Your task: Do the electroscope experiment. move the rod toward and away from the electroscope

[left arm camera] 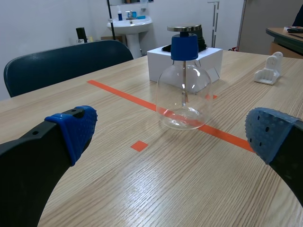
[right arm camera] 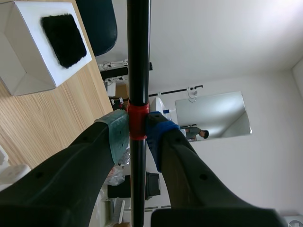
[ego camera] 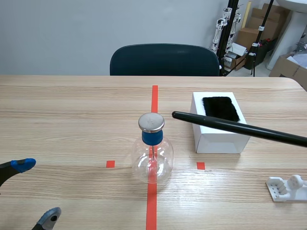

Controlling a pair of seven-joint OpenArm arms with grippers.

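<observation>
Scene view: the electroscope (ego camera: 152,155), a clear glass flask with a blue collar and a flat metal cap (ego camera: 151,122), stands upright on the red tape line (ego camera: 152,203) at mid-table. The black rod (ego camera: 230,127) enters from the right edge, slopes slightly upward across the front of a white box (ego camera: 218,139), and ends just right of the cap, near it but apart. A black fur pad (ego camera: 220,108) lies on top of the box. A white plastic bracket (ego camera: 287,188) sits at the near right, and a dark chair (ego camera: 163,60) stands behind the table. The left pincer (ego camera: 36,190) rests low at the near left, released, well apart from the flask. Left wrist view: both blue pads are spread wide with nothing between them; the flask stands ahead of them on the tape, with the box behind it. Right wrist view: the right pincer (right arm camera: 137,130) is clenched on the rod at a red band (right arm camera: 138,120), with the grey-green pad (right arm camera: 118,135) on one side and the blue pad (right arm camera: 158,132) on the other; the box with its fur pad lies beside the rod.
</observation>
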